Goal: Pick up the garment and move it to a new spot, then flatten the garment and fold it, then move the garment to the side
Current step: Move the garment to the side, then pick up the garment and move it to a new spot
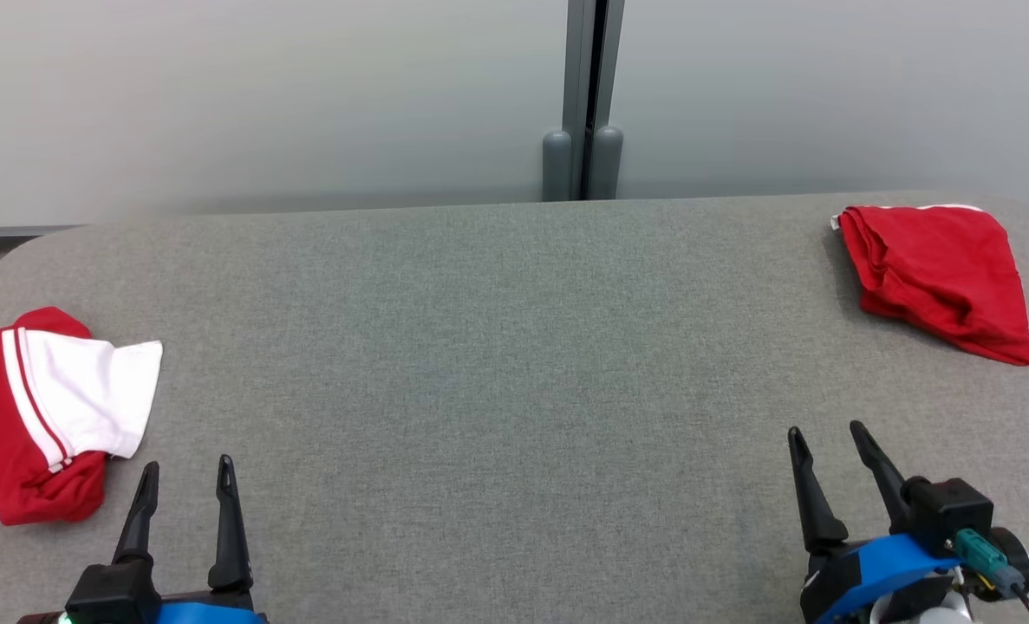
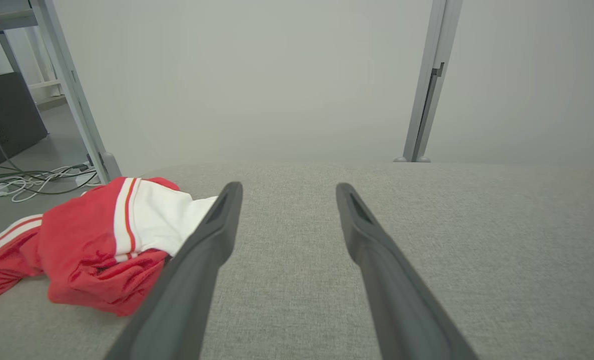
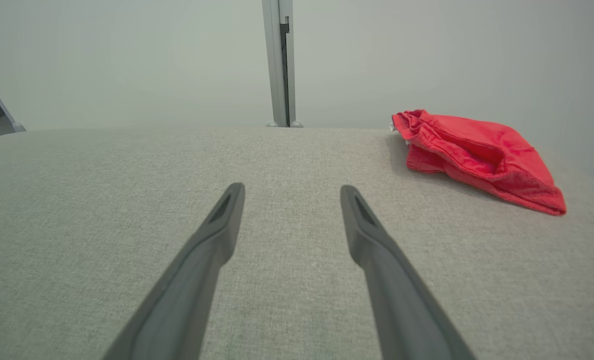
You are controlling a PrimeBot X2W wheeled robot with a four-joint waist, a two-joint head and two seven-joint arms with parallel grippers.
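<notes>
A crumpled red garment with a white panel and red-white stripes (image 1: 42,416) lies at the left edge of the grey padded table (image 1: 497,347); in the left wrist view this garment (image 2: 101,240) sits just left of my fingers, partly draping off the table edge. My left gripper (image 1: 188,464) (image 2: 287,186) is open and empty, a little to the garment's right. A folded plain red garment (image 1: 939,273) (image 3: 477,155) rests at the far right corner. My right gripper (image 1: 825,428) (image 3: 291,186) is open and empty, nearer than that red garment and to its left.
A pale wall with a grey vertical post (image 1: 583,104) stands behind the table. Beyond the table's left end there are a metal frame leg (image 2: 71,95), white cables on the floor (image 2: 31,180) and a dark box (image 2: 6,115).
</notes>
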